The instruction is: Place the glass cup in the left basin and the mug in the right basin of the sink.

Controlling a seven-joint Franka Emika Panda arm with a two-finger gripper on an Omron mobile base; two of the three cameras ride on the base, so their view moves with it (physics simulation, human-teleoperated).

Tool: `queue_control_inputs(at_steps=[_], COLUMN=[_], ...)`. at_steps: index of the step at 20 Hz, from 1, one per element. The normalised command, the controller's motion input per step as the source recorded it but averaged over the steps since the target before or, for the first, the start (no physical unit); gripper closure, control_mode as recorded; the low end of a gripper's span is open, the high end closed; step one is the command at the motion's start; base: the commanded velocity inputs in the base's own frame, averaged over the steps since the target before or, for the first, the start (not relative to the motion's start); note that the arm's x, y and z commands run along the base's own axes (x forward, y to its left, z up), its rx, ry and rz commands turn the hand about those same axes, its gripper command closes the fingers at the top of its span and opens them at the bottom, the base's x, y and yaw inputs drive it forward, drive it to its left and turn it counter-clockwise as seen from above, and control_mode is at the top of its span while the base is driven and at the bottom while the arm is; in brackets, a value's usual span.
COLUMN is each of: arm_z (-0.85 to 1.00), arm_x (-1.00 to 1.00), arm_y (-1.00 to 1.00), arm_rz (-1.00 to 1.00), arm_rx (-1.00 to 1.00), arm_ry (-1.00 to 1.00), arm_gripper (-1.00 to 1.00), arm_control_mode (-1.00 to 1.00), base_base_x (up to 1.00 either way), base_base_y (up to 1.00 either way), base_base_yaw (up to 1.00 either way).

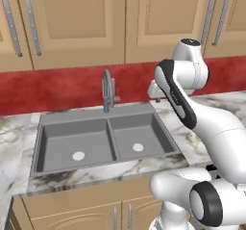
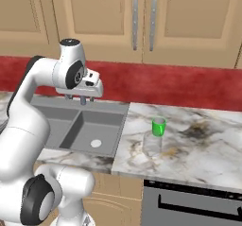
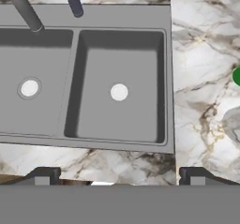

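The dark grey sink (image 1: pixel 72 114) has a left basin (image 1: pixel 62 142) and a right basin (image 1: pixel 129 135), each with a pale round drain. On the marble counter to the sink's right, the clear glass cup (image 2: pixel 152 144) stands just in front of the green mug (image 2: pixel 159 126). My gripper (image 2: pixel 76 99) hangs open and holds nothing, high above the sink's right part and well left of both cups. Looking down from the hand, I see the left basin (image 3: pixel 42 110), the right basin (image 3: pixel 122 115), a sliver of the mug (image 3: pixel 237 76) and the glass cup (image 3: pixel 233 124) at the right edge.
A curved grey faucet (image 1: pixel 106 89) rises behind the sink's divider. A red backsplash and wooden wall cabinets stand behind the counter. Marble counter (image 2: pixel 198 149) stretches to the right of the cups, with an oven front (image 2: pixel 189 204) below it.
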Motion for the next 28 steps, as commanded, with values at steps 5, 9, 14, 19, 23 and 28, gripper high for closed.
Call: queue_control_inputs(at_steps=[5,9,14,19,23,28], arm_z=[0.00,0.00,0.00,0.00,0.00,0.00], arm_x=[0.00,0.00,0.00,0.00,0.00,0.00], arm_y=[0.00,0.00,0.00,0.00,0.00,0.00], arm_rz=[0.00,0.00,0.00,0.00,0.00,0.00], arm_rx=[0.00,0.00,0.00,0.00,0.00,0.00], arm_ry=[0.00,0.00,0.00,0.00,0.00,0.00], arm_gripper=[-1.00,-1.00,-1.00,-1.00,-1.00,-1.00], arm_control_mode=[1.00,1.00,1.00,1.00,1.00,1.00], base_base_x=[0.32,0.27,0.28,0.28,0.33,0.32], base_base_y=[0.00,0.00,0.00,0.00,0.00,0.00], base_base_yaw=[0.07,0.07,0.04,0.02,0.00,0.00])
